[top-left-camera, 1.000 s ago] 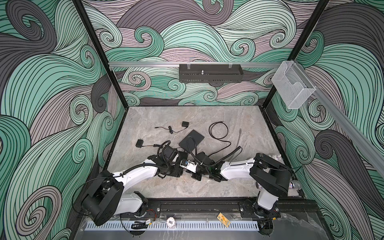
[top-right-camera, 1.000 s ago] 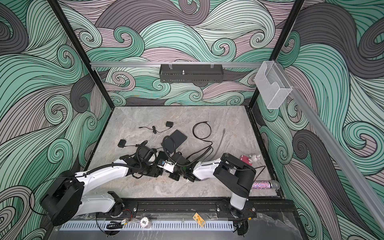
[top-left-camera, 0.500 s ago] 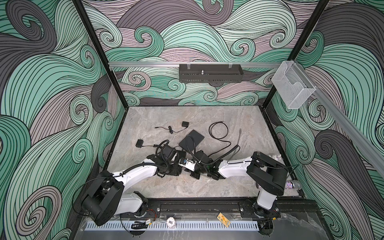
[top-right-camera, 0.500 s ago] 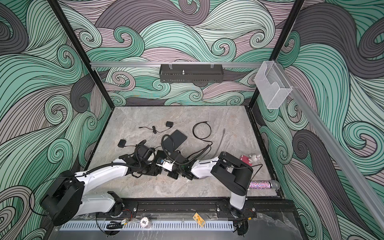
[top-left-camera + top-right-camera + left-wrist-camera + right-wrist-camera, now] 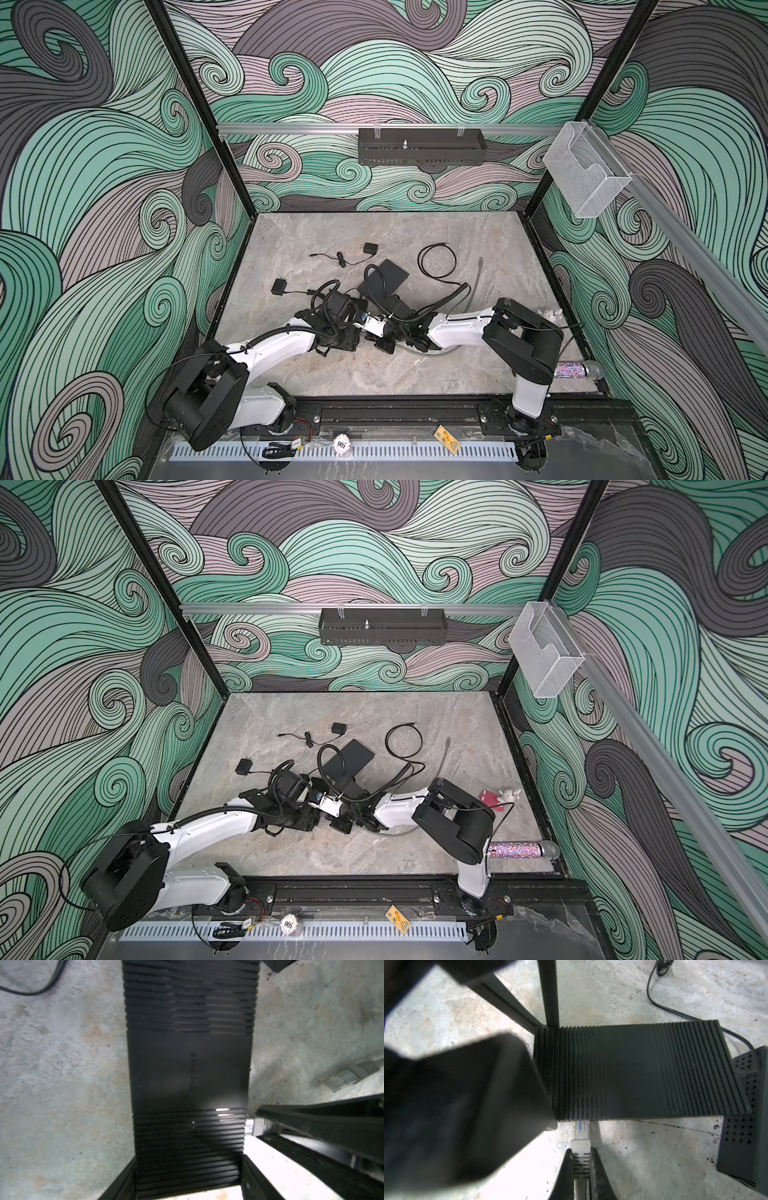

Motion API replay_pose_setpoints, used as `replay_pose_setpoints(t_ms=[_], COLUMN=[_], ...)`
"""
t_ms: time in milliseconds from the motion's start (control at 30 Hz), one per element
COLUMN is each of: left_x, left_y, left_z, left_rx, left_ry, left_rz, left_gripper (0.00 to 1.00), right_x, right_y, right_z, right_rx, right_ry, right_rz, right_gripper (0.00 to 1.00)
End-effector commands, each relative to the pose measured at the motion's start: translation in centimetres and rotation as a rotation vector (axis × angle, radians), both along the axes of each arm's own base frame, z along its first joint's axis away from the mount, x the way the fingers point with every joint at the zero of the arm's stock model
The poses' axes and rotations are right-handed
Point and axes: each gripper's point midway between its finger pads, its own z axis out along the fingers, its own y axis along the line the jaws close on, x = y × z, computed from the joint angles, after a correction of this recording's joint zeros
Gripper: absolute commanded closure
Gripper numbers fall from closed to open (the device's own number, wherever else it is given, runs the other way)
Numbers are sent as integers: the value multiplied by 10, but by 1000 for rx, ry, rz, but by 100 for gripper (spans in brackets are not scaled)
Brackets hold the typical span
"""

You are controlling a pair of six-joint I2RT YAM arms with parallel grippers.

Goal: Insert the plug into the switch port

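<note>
The switch (image 5: pixel 189 1068) is a black ribbed box lying flat on the marble floor. My left gripper (image 5: pixel 188 1167) is shut on one end of it, a finger pressed on each long side. In both top views the left wrist hides most of the switch. The plug (image 5: pixel 581 1128) has a clear tip and a white boot (image 5: pixel 581 1145), and my right gripper (image 5: pixel 581 1153) is shut on the boot. The clear tip meets the switch's (image 5: pixel 633 1072) near side face, and its front end is hidden under the top edge. In a top view the plug (image 5: pixel 370 323) sits between the two wrists.
A flat black perforated box (image 5: pixel 384 280) lies just behind the switch. A coiled black cable (image 5: pixel 436 262) and small black adapters (image 5: pixel 279 286) lie further back. A glitter microphone (image 5: pixel 575 370) and a small pink toy (image 5: pixel 496 800) sit at the right wall.
My right gripper has carried the plug leftward and a little away from the front rail, up to the switch's side. The left gripper and the switch have shifted slightly leftward.
</note>
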Motion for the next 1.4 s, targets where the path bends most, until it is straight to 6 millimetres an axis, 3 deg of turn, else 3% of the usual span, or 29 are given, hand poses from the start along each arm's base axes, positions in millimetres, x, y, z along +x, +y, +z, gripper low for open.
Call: replay_pose_setpoints(t_ms=[0,67,300,467,833,967,1100,1267,1367], left_x=[-34,-34,-18,-11,-4,-1,-1,-4,-7], left_y=[-46,-45,-21,-8,18,25,23,23,32], left_z=[1,1,16,19,18,18,20,25,23], left_rx=[-176,-175,-85,-39,104,135,121,85,104], left_ry=[117,116,7,-32,-53,-55,-49,-54,-57], left_rz=[-181,-179,-66,-30,54,93,117,153,192], left_gripper=[71,71,68,74,87,89,89,89,93], right_x=[-1,4,-28,-43,-46,-41,-38,-55,-65], right_y=[67,61,35,16,-16,-13,2,32,39], right_z=[100,96,67,50,33,37,39,36,31], right_rx=[398,391,308,271,173,188,210,207,189], right_ry=[-144,-125,-41,-15,-35,-4,63,79,68], right_rz=[108,74,112,99,49,-12,-79,-34,-24], right_gripper=[100,100,100,100,99,99,98,98,97])
